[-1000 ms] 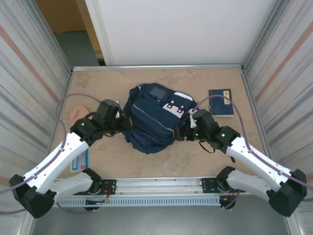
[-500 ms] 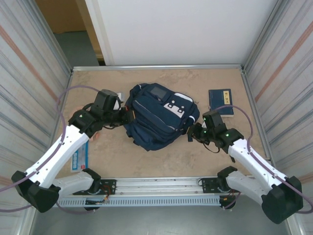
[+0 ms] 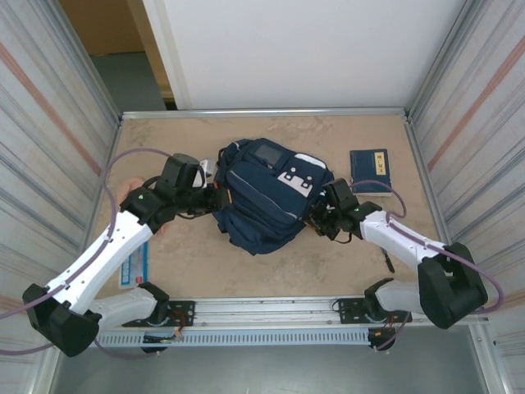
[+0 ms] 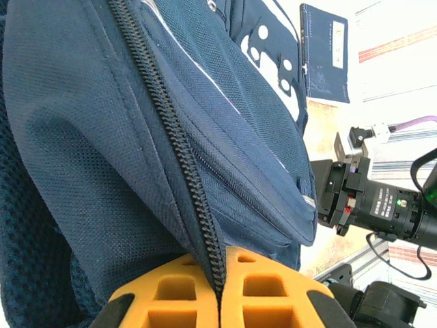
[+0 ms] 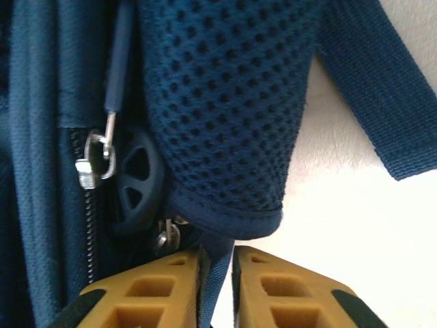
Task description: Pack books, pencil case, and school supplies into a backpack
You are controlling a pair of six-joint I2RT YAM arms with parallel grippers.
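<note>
Backpack (image 3: 267,197): left gripper (image 4: 220,277) clenched on its zipper (image 4: 183,154); right gripper (image 5: 217,270) part open around a strap (image 5: 218,251). Book (image 3: 368,171) lay nearby.

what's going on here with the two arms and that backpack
Both arms are at the navy backpack in the middle of the table. The left tool is shut on the zipper seam at the bag's left side. The right tool is part open around a narrow band of its fabric at the right side. The navy book lies on the table beyond the right arm, not yet packed.
</note>
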